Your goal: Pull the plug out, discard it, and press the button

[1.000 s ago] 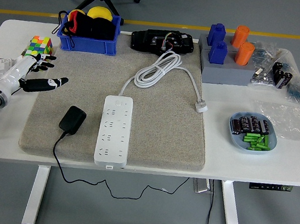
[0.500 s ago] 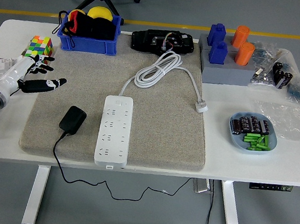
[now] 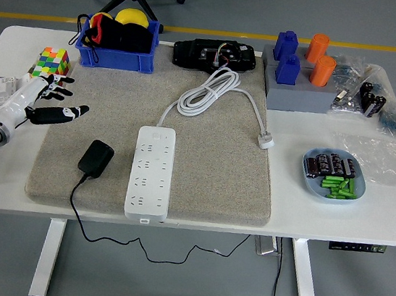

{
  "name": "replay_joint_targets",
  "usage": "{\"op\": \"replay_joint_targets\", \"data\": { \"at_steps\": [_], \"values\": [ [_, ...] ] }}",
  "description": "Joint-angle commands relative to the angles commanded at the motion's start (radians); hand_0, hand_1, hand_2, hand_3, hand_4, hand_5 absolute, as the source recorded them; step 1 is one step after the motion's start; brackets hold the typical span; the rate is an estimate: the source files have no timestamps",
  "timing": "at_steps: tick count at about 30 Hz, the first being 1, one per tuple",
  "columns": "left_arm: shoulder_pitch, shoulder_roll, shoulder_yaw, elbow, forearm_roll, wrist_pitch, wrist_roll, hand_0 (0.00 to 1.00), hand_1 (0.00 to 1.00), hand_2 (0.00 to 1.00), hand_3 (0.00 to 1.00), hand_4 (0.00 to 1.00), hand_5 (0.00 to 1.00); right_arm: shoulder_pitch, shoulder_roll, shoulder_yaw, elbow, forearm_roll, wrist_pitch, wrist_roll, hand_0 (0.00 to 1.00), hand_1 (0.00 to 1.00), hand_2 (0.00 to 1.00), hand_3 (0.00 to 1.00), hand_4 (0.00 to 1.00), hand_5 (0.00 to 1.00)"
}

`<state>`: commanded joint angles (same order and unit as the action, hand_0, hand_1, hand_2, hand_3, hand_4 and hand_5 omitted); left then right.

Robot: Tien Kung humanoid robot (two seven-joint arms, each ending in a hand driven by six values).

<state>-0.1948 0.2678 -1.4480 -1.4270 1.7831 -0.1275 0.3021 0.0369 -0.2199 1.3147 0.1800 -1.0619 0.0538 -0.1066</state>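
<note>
**Lying loose on the mat, black plug beside the power strip**

Resting flat on the grey mat (image 3: 210, 164), the black plug (image 3: 97, 157) sits just left of the white power strip (image 3: 151, 172), apart from it, its thin black cord trailing off the mat's near edge and hanging below the table (image 3: 363, 228). The strip's own white cable (image 3: 208, 95) coils toward the far side. The left hand (image 3: 44, 98) hovers at the mat's left edge, up and to the left of the plug, fingers spread and holding nothing. A colourful cube (image 3: 53, 62) lies just beyond it, and a blue bin (image 3: 115, 57) stands farther back. A blue dish (image 3: 332, 174) sits to the right.
</note>
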Motion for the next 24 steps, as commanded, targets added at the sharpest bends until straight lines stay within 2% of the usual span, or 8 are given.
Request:
{"op": "replay_joint_targets", "data": {
  "at_steps": [2,3,8,9,20,21,24],
  "values": [
    [-0.001,0.000,0.001,0.001,-0.001,0.000,0.000,0.804,0.758,0.732,0.832,0.844,0.399,0.000,0.000,0.003,0.000,-0.001,0.000,-0.002,0.712,0.681,0.669,0.617,0.711,0.491],
    [-0.001,-0.001,0.002,0.001,-0.001,0.000,0.000,0.802,0.753,0.729,0.832,0.833,0.389,0.000,-0.001,0.005,0.000,-0.002,0.000,-0.003,0.753,0.690,0.674,0.617,0.711,0.491],
    [-0.003,0.002,0.010,0.004,-0.004,-0.001,-0.001,0.802,0.753,0.729,0.832,0.833,0.389,-0.001,0.000,0.012,0.000,-0.010,-0.002,-0.004,0.753,0.690,0.674,0.617,0.711,0.491],
    [-0.003,0.002,0.010,0.003,-0.006,0.000,-0.001,0.798,0.743,0.727,0.830,0.829,0.379,0.000,0.000,0.013,0.000,-0.011,-0.003,-0.003,0.811,0.721,0.694,0.617,0.710,0.492],
    [-0.005,0.002,0.007,0.004,-0.008,0.000,-0.005,0.796,0.740,0.727,0.830,0.826,0.375,0.001,0.000,0.026,0.000,0.001,0.014,0.001,0.835,0.747,0.714,0.623,0.724,0.477],
    [-0.005,0.002,0.006,0.004,-0.009,0.000,-0.005,0.794,0.736,0.723,0.829,0.823,0.371,0.001,0.000,0.028,0.000,0.003,0.018,0.001,0.879,0.779,0.754,0.670,0.810,0.563],
    [-0.004,0.003,0.007,0.005,-0.010,0.001,-0.008,0.794,0.736,0.723,0.829,0.823,0.371,0.003,0.000,0.038,0.000,-0.004,0.033,0.002,0.879,0.779,0.754,0.670,0.810,0.563]
  ]
}}
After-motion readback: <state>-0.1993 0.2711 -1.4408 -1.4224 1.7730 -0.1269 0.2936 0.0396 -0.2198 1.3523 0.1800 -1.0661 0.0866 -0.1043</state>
